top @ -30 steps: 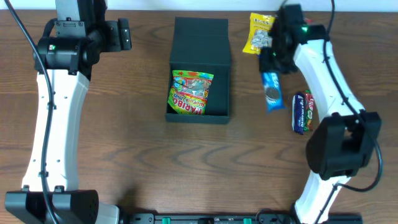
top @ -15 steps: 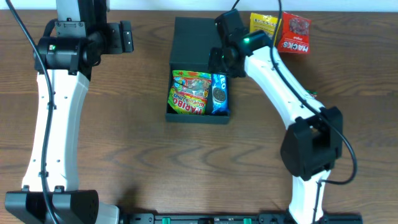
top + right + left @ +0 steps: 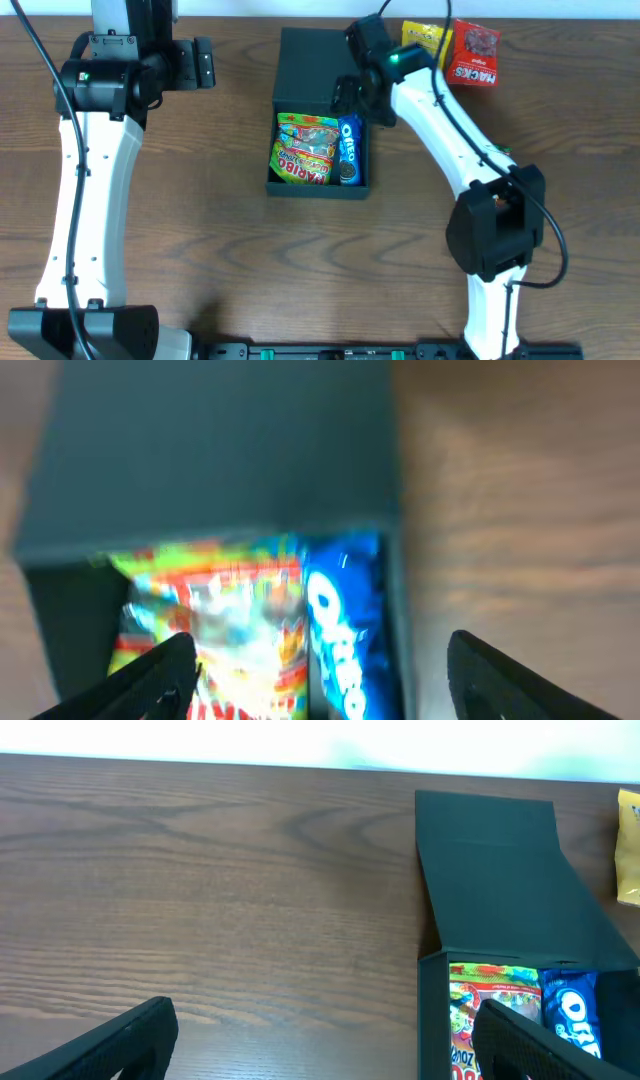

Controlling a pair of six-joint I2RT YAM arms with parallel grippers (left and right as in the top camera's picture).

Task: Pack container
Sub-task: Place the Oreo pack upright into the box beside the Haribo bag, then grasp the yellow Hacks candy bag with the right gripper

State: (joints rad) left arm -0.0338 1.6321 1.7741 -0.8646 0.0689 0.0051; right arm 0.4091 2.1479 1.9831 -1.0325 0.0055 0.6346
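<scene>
Matte black low-walled container (image 3: 322, 62) at mid table (image 3: 210, 250), flap lid lying back, candy bag (image 3: 305, 150) beside cookie packet (image 3: 349, 150) inside; right gripper (image 3: 357, 100) above it and left gripper (image 3: 203, 60) both spread, empty.

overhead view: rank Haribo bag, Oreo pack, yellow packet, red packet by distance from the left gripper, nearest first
From the left gripper:
1. Haribo bag, in the left side of the black box.
2. Oreo pack, in the box's right side, beside the bag.
3. yellow packet, past the box, near the back edge.
4. red packet, just right of the yellow one.
</scene>
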